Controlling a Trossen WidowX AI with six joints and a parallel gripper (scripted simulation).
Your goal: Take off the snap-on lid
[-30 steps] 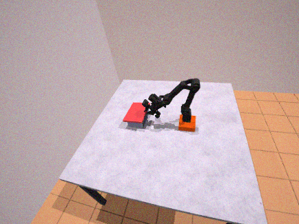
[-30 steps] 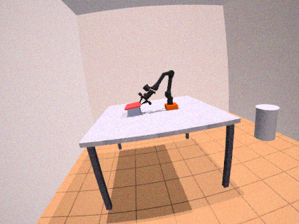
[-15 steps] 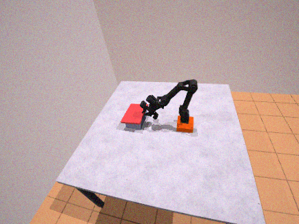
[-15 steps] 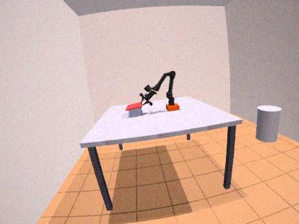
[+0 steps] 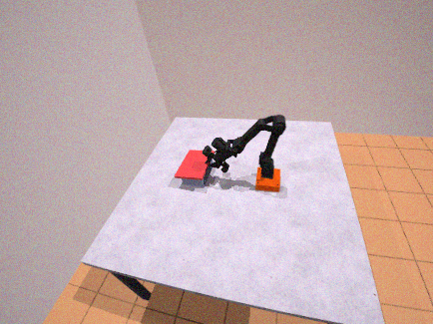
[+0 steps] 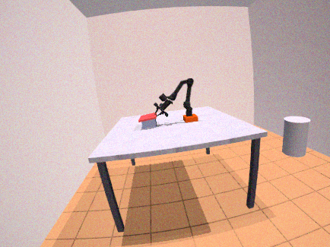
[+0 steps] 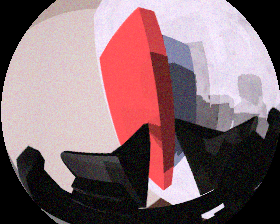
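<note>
The red lid is on top of the blue-grey storage box. In the exterior view the lid looks slightly tilted, its edge on the arm's side higher. The box stands on the table. My gripper is shut on the lid's edge nearest the arm, with one finger on the lid's top face and the other beneath its rim. I cannot tell whether any part of the lid is still snapped on.
The arm's orange base stands on the table, to the right of the box in the top and exterior views. A grey cylinder stands on the floor to the right of the table. A wall rises beyond the table's left edge.
</note>
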